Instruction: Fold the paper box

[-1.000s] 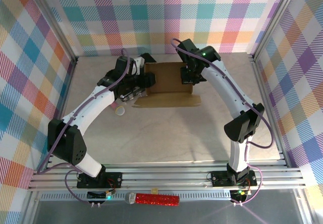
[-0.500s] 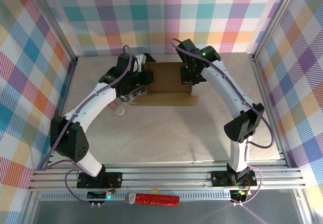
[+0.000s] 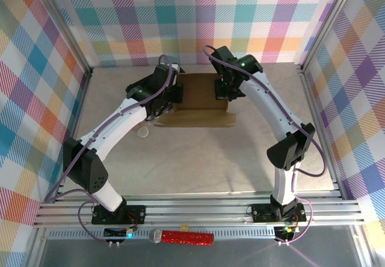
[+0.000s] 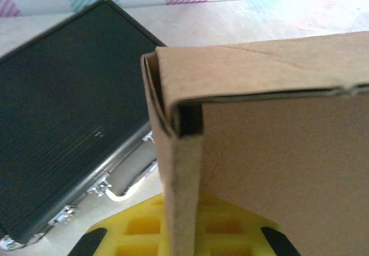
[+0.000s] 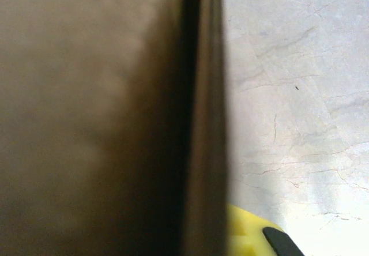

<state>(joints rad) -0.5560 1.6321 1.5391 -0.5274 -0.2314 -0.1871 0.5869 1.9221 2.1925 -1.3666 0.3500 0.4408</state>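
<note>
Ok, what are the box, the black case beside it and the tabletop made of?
The paper box: plain brown cardboard, matte, creased at the folds, thin layered edge.
The black case: probably hard plastic, dull and finely ribbed; its handle looks like shiny metal.
The tabletop: pale, smooth, marble-veined; stone or laminate, unclear.

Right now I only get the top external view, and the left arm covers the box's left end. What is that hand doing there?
Observer: The left hand is shut on an upright wall of the paper box, at a folded corner.
Operator: Anything beyond that corner?
Observer: A black case with a metal handle lies flat on the table.
Operator: And the other side?
Observer: The right hand is shut too; its camera sees a cardboard wall edge-on.
</note>
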